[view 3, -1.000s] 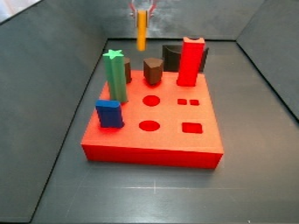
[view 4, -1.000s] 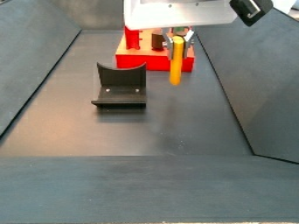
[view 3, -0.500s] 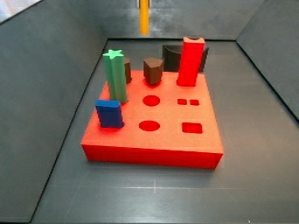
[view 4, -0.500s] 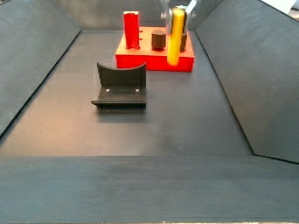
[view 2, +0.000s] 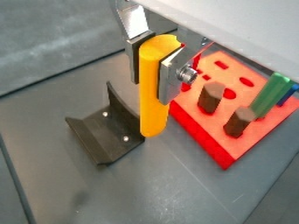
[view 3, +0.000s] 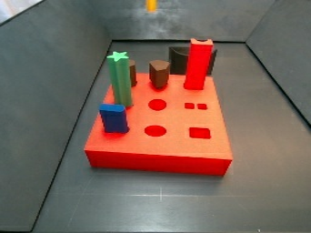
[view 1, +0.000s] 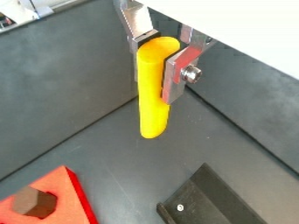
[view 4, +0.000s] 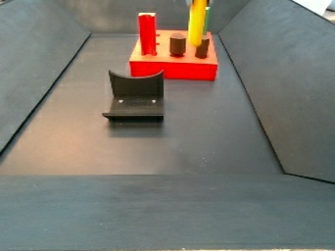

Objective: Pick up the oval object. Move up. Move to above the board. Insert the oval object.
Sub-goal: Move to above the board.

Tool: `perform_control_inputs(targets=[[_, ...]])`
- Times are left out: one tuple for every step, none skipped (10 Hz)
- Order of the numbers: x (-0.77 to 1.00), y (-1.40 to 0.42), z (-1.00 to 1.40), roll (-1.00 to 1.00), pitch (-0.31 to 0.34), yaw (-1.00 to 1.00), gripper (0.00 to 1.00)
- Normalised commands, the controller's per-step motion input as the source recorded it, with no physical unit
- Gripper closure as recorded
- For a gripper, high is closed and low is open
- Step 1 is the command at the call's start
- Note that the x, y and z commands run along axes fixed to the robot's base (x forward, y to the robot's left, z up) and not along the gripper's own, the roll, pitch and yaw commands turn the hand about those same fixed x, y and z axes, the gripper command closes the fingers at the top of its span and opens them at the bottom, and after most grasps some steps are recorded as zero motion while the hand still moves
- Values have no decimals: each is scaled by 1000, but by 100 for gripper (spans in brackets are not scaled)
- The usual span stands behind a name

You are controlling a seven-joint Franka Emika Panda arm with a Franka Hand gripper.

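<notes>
silver fingers of the gripper pinch the oval object near its top, so the claw is pressed onto it from two sides. the oval object is a smooth, shiny orange-yellow peg with a rounded end, and it hangs straight down in the air, high above the dark floor and touching nothing else. in a side view only its low tip shows at the top edge, up beyond the far end of the board.

the board is a thick flat red block with round and square holes in its top. on the board stand a green star post, a tall red square post, a short blue block and a brown peg. the fixture, dark and bent like an l, sits on the floor near the board.
</notes>
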Motion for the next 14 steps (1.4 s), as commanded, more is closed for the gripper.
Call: perform_control_inputs(targets=[[17,15,685,56,94,13,100],[16,12,577,62,95,17,100],[12,7,367,71,97,23,100],[55,-1000,157,347,313,-587,100],[58,-1000,126,352,297,-572,100],[64,-1000,137,279,231,-342,100],[67,-1000,143,129,187,-199,100],[76,-1000,140,63,139,-53,100],[82,-1000,140,48,124,-34,100],[99,-1000,145,18,115,-8,100],[107,-1000,145,9,117,-6,100],[129,-1000,151,2,132,5,100],[139,-1000,154,-3,133,3,100],[164,-924,143,16,132,7,100]])
